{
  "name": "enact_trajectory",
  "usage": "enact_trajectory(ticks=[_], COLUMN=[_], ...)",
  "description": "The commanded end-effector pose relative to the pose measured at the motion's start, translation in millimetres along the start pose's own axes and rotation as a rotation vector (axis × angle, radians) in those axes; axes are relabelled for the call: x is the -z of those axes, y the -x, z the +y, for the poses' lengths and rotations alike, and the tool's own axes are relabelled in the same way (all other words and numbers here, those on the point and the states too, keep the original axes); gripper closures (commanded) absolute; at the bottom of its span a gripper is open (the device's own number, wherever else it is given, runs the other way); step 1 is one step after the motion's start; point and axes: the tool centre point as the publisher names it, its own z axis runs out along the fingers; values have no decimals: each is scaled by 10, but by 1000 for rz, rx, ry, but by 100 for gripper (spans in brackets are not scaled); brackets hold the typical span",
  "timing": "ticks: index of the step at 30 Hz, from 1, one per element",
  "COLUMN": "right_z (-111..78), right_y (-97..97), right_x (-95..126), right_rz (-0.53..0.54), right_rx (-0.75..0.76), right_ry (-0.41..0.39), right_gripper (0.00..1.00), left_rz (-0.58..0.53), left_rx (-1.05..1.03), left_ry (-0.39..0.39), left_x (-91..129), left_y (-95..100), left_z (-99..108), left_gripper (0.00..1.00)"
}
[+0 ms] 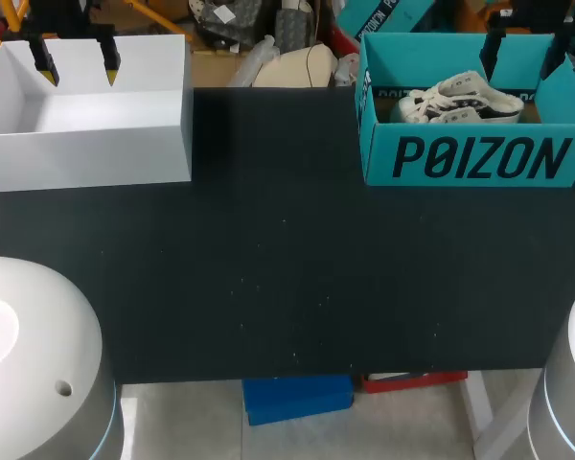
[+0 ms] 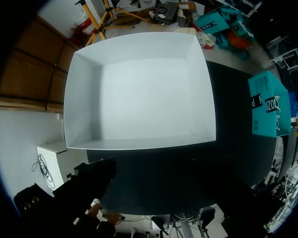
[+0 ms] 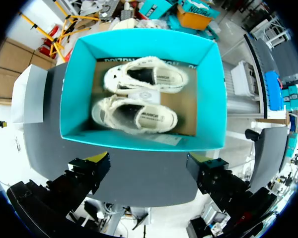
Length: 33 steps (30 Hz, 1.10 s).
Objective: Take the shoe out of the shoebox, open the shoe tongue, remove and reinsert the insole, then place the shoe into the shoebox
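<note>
The black table [image 1: 268, 268] runs from the near edge to two boxes at its far side. At far left stands an open white box [image 1: 86, 158], its bare white floor in view; the left gripper [image 1: 77, 67] hangs above it, fingers apart, holding nothing. At far right the teal shoebox [image 3: 139, 141] holds a white shoe [image 3: 134, 115] and a second shoe [image 3: 144, 77] just beyond it, side by side. The right gripper [image 3: 149, 161] hovers above the shoebox's near wall, spread wide and empty, well apart from both shoes.
</note>
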Motion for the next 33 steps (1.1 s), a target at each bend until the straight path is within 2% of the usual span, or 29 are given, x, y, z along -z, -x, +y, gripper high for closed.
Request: enact_trajectory(ticks=[1,4,8,11,14,33], right_z=[0,0,-28,-82,-195,-195], right_y=[0,0,-95,-93,-102,-102], right_x=[0,0,9,72,182,182], right_rz=[0,0,35,60,36,36], right_rx=[0,0,251,585,978,978], right_ry=[0,0,-34,-38,23,23], right_gripper=[0,0,0,0,0,0], left_rz=[0,0,0,0,0,0], left_rx=[0,0,0,0,0,0], left_ry=[0,0,0,0,0,0], left_x=[0,0,0,0,0,0], left_y=[0,0,0,0,0,0], left_z=[0,0,0,0,0,0], left_gripper=[0,0,0,0,0,0])
